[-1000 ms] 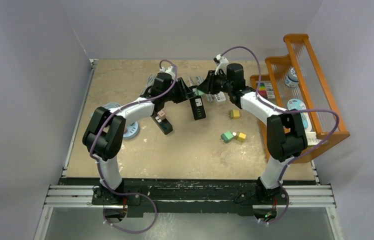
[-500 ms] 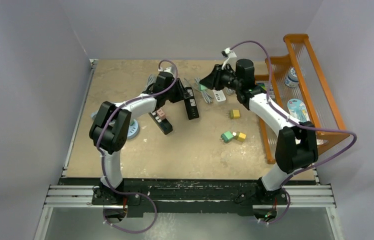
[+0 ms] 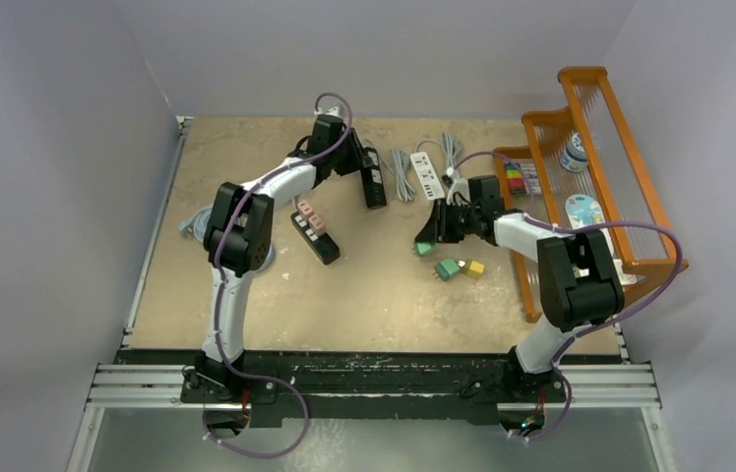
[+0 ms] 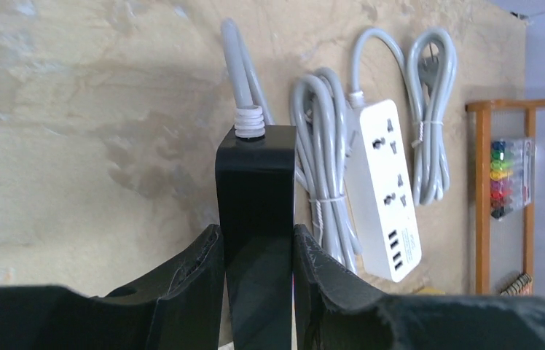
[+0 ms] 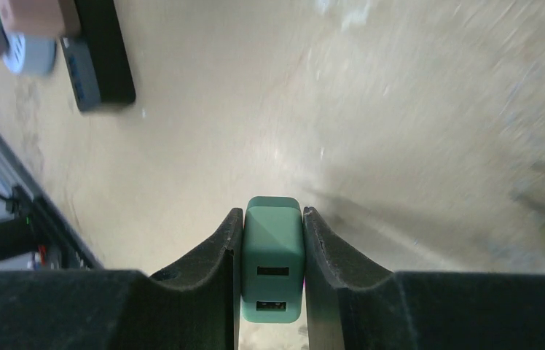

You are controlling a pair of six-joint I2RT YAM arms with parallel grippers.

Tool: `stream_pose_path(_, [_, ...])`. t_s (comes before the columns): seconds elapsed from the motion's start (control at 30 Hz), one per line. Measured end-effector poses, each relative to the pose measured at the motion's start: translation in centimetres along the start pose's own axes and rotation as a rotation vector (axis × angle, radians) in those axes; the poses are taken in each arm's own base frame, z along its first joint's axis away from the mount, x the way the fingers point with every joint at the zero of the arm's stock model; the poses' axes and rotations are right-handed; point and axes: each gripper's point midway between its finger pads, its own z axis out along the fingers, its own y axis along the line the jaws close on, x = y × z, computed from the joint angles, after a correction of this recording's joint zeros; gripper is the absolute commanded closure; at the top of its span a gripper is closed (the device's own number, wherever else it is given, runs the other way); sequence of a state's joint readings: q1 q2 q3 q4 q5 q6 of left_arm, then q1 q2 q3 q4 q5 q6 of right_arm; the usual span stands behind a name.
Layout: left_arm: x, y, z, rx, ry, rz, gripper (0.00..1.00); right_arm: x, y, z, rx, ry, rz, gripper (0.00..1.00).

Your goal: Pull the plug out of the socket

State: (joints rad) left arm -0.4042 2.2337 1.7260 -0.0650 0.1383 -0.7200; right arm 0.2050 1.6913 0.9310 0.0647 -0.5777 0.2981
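The beige surface (image 3: 374,295) carries everything, with an orange rack (image 3: 582,76) standing along its right edge. The left arm reaches toward the far edge, where the left gripper (image 4: 255,240) is pressed against both long sides of the black socket strip (image 4: 255,175). The strip's grey cord leaves the end pointing away from the wrist. Whether the strip rests on the surface or hangs just above it cannot be told. A second black strip (image 3: 317,236) lies flat toward the left of the middle, with pink plugs (image 3: 307,211) seated in its far half. Beside the held strip, toward the right along the far edge, lies a white power strip (image 4: 390,197) between bundles of grey cords (image 4: 320,168). The right arm bends in from the right edge, and the right gripper (image 5: 272,215) pinches the green plug (image 5: 272,248) between its fingers, with two small slots on the plug's face toward the wrist camera. This plug is out of the socket and well apart from the black socket strip, held right of the middle of the surface. Just beside it, toward the near edge, a loose green plug (image 3: 447,267) and a yellow plug (image 3: 475,266) sit touching each other on the surface.
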Motion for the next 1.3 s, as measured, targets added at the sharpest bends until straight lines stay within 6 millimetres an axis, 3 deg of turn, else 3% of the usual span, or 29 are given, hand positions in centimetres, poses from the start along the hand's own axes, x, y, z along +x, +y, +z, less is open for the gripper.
stream_pose_path(0.07, [-0.8,0.6,0.3,-0.012,-0.002,-0.004,0.46,2.2,0.0,-0.2,-0.013,0.05,0.01,0.8])
stream_pose_path(0.17, [-1.8,1.7,0.3,-0.04,-0.009,0.004,0.33,3.7,0.2,-0.7,-0.029,0.077,0.006,0.62])
stream_pose_path(0.23, [-2.3,2.5,0.1,-0.065,-0.013,0.01,0.29,3.9,0.2,-0.9,-0.029,0.079,0.0,0.53])
stream_pose_path(0.43, [-3.1,4.3,-1.0,-0.119,-0.004,0.029,0.24,4.2,-0.3,-0.9,0.012,0.094,-0.01,0.4])
stream_pose_path(0.5, [-4.0,4.0,-2.2,-0.12,-0.014,0.033,0.23,3.4,0.0,-0.8,0.032,0.082,-0.029,0.35])
stream_pose_path(0.57, [-5.7,3.4,-4.1,-0.111,-0.045,0.033,0.22,1.3,1.0,-0.4,0.05,0.043,-0.083,0.33])
stream_pose_path(0.67, [-9.2,2.5,-9.1,-0.094,-0.129,0.021,0.21,-2.7,5.1,0.4,0.043,-0.044,-0.231,0.33])
stream_pose_path(0.77, [-13.6,2.0,-15.4,-0.075,-0.258,0.003,0.2,-6.1,12.4,1.6,-0.038,-0.135,-0.406,0.33])
stream_pose_path(0.87, [-16.4,2.3,-20.6,-0.069,-0.367,-0.015,0.19,-8.1,18.1,3.6,-0.112,-0.19,-0.524,0.33])
stream_pose_path(0.93, [-17.0,2.9,-23.1,-0.078,-0.407,-0.029,0.19,-8.3,20.8,5.8,-0.147,-0.194,-0.585,0.33])
stream_pose_path(1.03, [-16.0,4.4,-24.8,-0.105,-0.412,-0.044,0.18,-7.3,21.8,9.4,-0.15,-0.161,-0.629,0.33])
stream_pose_path(1.13, [-13.7,6.6,-25.0,-0.151,-0.371,-0.066,0.18,-5.0,20.5,13.1,-0.117,-0.082,-0.644,0.33])
stream_pose_path(1.3, [-10.2,10.2,-25.4,-0.233,-0.3,-0.11,0.17,-2.5,18.5,16.4,-0.078,0.007,-0.644,0.35])
